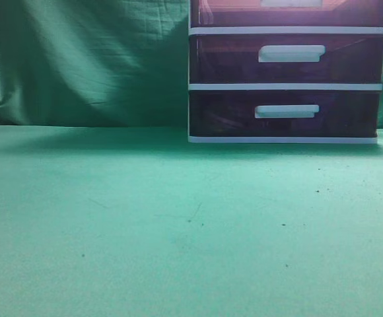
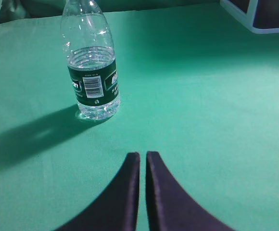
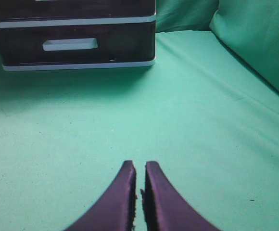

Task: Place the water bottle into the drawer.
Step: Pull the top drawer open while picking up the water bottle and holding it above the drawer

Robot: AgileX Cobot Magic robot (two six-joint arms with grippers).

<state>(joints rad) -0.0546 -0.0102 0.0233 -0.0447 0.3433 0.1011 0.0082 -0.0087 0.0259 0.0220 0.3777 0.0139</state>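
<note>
Upright water bottle (image 2: 91, 72); shut drawer (image 1: 290, 13)

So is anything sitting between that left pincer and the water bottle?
No. In the left wrist view only bare green cloth lies between the shut left pincer and the water bottle.

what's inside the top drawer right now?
Cannot tell. The exterior view crops the uppermost translucent dark red-purple plastic drawer at the frame's top, and its tinted front shows no clear contents. The clear plastic water bottle with the dark green label stands upright on the green cloth table.
</note>
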